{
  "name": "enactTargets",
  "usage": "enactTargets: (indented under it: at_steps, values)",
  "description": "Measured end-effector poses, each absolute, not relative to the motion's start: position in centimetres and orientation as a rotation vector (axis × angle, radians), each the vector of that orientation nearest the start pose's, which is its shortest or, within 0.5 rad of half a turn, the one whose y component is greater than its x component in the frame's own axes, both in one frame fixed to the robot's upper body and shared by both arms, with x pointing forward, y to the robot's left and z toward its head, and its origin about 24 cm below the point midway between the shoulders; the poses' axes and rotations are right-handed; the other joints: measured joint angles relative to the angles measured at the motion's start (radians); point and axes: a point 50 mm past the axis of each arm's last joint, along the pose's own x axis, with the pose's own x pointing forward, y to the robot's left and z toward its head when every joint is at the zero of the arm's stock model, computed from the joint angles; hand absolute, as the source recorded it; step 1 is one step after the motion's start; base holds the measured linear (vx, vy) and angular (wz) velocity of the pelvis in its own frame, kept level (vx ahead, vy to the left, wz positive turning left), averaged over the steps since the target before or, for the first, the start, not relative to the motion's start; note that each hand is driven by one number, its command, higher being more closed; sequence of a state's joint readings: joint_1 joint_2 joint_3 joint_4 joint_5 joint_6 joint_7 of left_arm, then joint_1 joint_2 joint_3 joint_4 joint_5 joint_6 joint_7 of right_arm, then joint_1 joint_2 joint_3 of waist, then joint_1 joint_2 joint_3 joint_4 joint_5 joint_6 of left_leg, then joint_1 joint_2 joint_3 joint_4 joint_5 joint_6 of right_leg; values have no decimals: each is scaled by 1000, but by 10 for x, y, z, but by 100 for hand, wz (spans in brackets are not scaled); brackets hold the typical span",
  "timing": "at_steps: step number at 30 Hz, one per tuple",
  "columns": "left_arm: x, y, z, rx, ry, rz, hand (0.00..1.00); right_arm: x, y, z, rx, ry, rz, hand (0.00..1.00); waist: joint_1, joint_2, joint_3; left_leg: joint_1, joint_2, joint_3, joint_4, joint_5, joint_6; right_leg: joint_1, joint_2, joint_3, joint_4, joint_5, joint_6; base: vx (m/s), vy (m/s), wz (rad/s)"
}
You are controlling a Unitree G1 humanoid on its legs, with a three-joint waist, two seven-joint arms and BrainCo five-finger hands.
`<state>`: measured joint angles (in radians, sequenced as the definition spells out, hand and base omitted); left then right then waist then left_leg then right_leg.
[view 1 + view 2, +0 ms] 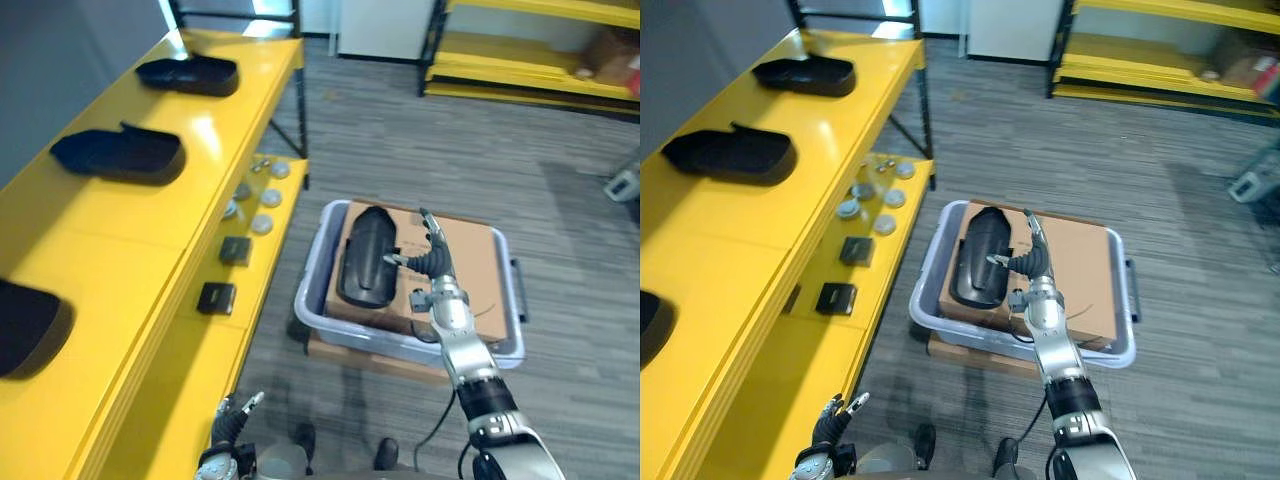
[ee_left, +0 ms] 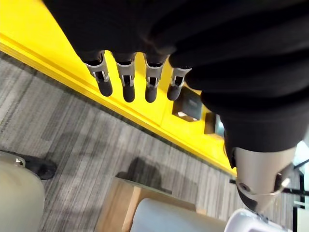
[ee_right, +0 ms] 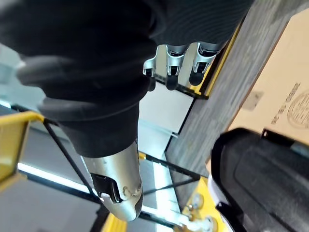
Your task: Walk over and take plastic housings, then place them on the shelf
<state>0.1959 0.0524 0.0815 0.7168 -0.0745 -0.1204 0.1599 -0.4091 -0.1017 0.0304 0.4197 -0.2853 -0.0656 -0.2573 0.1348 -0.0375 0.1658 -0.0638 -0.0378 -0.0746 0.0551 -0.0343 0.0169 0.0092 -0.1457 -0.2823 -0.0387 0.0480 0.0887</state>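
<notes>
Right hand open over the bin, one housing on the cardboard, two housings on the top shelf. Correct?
No: the left eye view shows three housings on the top shelf, not two. Rest holds: right hand open over the bin, one housing on the cardboard.

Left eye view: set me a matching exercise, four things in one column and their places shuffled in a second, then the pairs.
Things
1. right hand
2. left hand
3. small black boxes
4. black housing nearest the right hand

Places
A. lying on the cardboard in the grey bin
B. low down, by the front edge of the yellow shelf
C. on the shelf's lower level
D. open, above the bin beside the housing

Pairs: 1-D, 2-B, 3-C, 4-A
</notes>
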Motion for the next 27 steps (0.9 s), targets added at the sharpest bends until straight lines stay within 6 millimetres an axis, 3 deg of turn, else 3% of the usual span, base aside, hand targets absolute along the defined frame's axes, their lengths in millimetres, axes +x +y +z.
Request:
enactTargets:
  at_steps: [3, 8, 17, 27]
  values:
    - [132, 199, -125, 21, 757, 349, 0, 344, -146, 78, -437, -93, -198, 0, 24, -1, 27, -49, -5, -44, 7, 19, -1, -24, -1, -48, 0, 0, 0, 3, -14, 55]
    - [147, 192, -119, 16, 711, 368, 0, 362, -171, 95, -428, -47, -438, 0, 44, 12, 93, -120, -19, -96, 44, 21, -2, -52, -7, -104, 1, 0, -1, 20, 14, 32]
    - [164, 185, -111, 11, 656, 371, 0, 363, -186, 104, -430, -37, -619, 0, 40, 14, 155, -175, -26, -90, 53, 21, -3, -107, -15, -100, 6, 0, -1, 3, 29, -1]
    - [166, 184, -111, 10, 656, 371, 0, 354, -185, 126, -418, -158, -666, 0, 12, 13, 157, -177, -23, -67, 53, 20, -2, -120, -15, -71, 5, 0, -1, 3, 9, -7]
